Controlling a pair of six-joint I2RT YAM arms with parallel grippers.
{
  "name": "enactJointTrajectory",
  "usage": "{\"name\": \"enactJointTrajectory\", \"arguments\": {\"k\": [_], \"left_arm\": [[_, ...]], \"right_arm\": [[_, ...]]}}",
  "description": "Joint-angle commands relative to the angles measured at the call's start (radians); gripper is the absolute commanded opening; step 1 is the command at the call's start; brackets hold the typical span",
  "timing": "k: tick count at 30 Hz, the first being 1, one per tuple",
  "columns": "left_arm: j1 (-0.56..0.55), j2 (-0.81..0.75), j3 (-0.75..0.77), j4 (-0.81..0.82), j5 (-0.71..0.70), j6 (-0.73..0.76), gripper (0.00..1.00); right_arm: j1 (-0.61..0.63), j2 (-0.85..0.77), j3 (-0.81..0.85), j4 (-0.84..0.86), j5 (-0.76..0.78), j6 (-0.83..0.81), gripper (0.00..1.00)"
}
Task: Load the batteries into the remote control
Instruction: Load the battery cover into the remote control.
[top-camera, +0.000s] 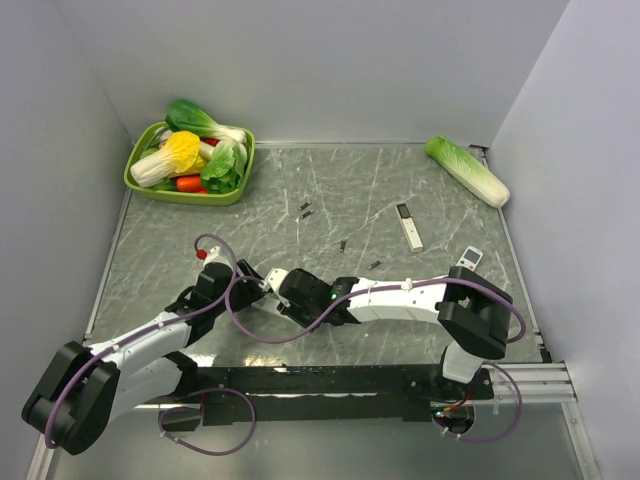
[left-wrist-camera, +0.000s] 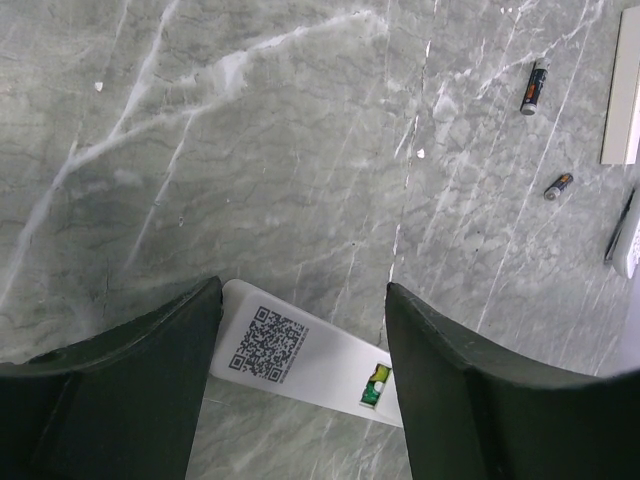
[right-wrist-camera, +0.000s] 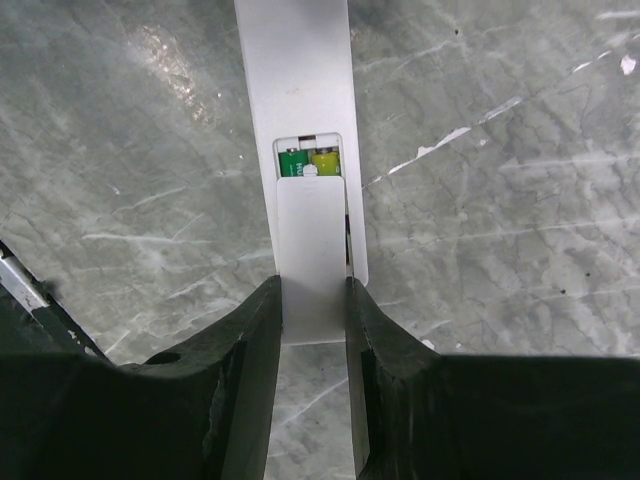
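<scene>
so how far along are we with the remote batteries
Done: two batteries sit in the back of the remote control, green and yellow ends showing. In hand: the right claw grips the cover, which lies partway over them; the left claw stands open astride the remote. Left: close the cover fully.

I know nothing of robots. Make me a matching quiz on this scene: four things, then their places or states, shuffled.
1. left pincer
2. right pincer
3. green plastic bowl of vegetables
4. long pale-green cabbage

A. far right corner
B. open over the slim white bar-shaped remote control
C. far left corner
D. shut on the white plastic battery cover

Pairs: 1-B, 2-D, 3-C, 4-A
</scene>
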Motion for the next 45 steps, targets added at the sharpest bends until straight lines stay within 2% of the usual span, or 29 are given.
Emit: {"name": "enactJointTrajectory", "arguments": {"k": [1, 11, 15, 18, 21, 27, 29, 37, 45], "left_arm": [[-0.010, -0.005, 0.007, 0.009, 0.007, -0.010, 0.71], [-0.011, -0.015, 0.015, -0.029, -0.009, 0.001, 0.78], [-0.011, -0.038, 0.018, -0.048, -0.012, 0.004, 0.79], [-0.011, -0.061, 0.028, -0.084, -0.022, 0.010, 0.81], [-0.011, -0.092, 0.033, -0.110, -0.030, 0.013, 0.82], [-0.013, -0.132, 0.042, -0.132, 0.003, 0.009, 0.78], [-0.013, -0.134, 0.042, -0.132, 0.008, 0.001, 0.76], [-0.013, -0.176, 0.025, -0.130, 0.119, -0.049, 0.67], [-0.013, -0.223, 0.018, -0.190, 0.057, -0.056, 0.68]], "right_arm": [[0.020, -0.081, -0.035, 0.072, 0.050, -0.022, 0.14], [0.026, -0.111, -0.075, 0.141, 0.038, -0.062, 0.16], [0.026, -0.078, -0.055, 0.116, 0.041, -0.076, 0.17], [0.026, -0.071, -0.061, 0.127, 0.041, -0.080, 0.22], [0.026, -0.065, -0.059, 0.122, 0.027, -0.086, 0.24], [0.026, -0.038, -0.047, 0.113, 0.000, -0.085, 0.25], [0.026, -0.036, -0.044, 0.110, -0.008, -0.083, 0.29], [0.020, -0.032, -0.041, 0.110, 0.038, -0.056, 0.29], [0.015, -0.042, -0.053, 0.107, 0.062, -0.033, 0.28]]}}
